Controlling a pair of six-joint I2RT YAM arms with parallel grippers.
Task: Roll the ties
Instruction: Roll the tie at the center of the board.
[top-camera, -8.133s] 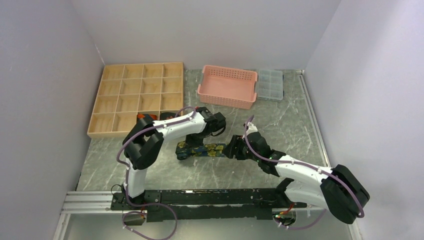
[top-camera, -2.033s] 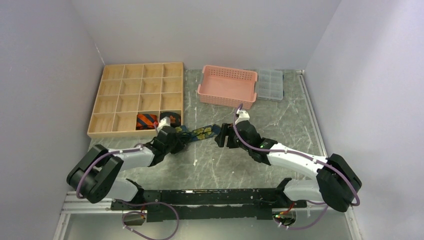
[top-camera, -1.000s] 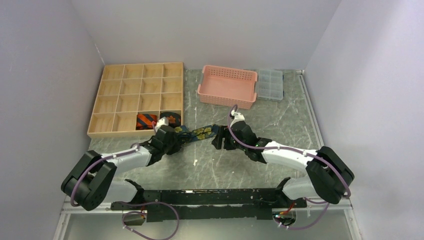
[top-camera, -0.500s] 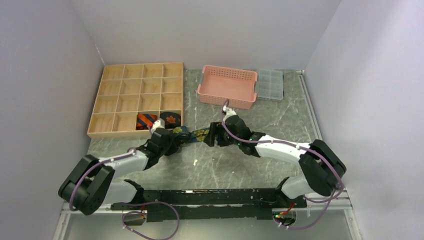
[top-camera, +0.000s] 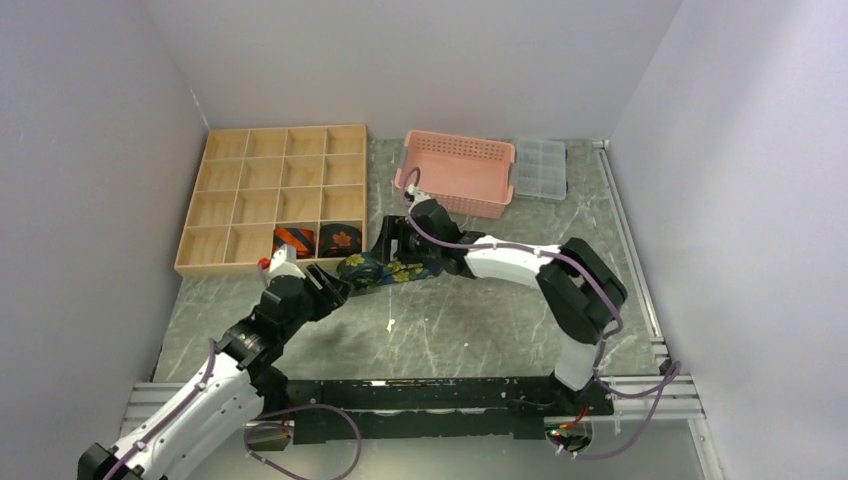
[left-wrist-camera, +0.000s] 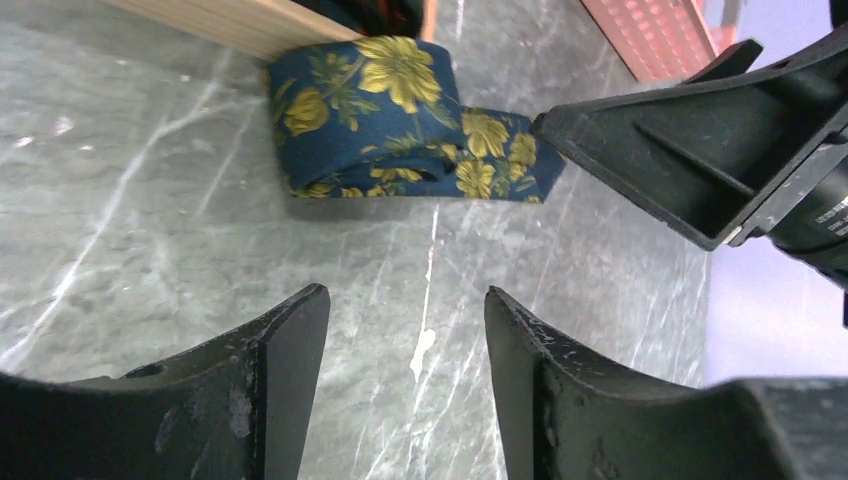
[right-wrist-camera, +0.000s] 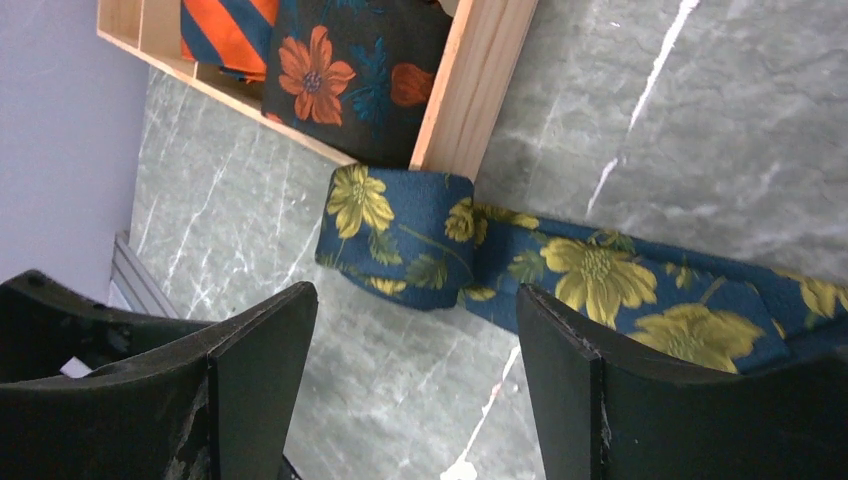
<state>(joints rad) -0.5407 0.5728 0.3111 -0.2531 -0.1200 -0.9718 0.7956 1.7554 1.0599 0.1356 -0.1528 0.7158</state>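
You can't see the flat tail end of the floral tie (left-wrist-camera: 400, 110); it passes behind a finger of your right claw (right-wrist-camera: 415, 300), which is spread and empty. The rolled end lies just ahead of your left claw (left-wrist-camera: 405, 310), likewise spread and empty, beside the tray (right-wrist-camera: 475, 90) corner holding the striped tie (right-wrist-camera: 225, 30) and leaf tie (right-wrist-camera: 345, 70), on the marble surface (left-wrist-camera: 150, 250).

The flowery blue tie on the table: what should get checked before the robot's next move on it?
1. Floral tie fully rolled: not ok; one end coiled, tail lies flat.
2. Left gripper free: ok, open, empty.
3. Right gripper free: ok, open over the tie.
4. Room around the coil: not ok, it lies hard by the wooden tray.
5. Striped tie and orange-motif tie stowed: ok, in tray compartments.
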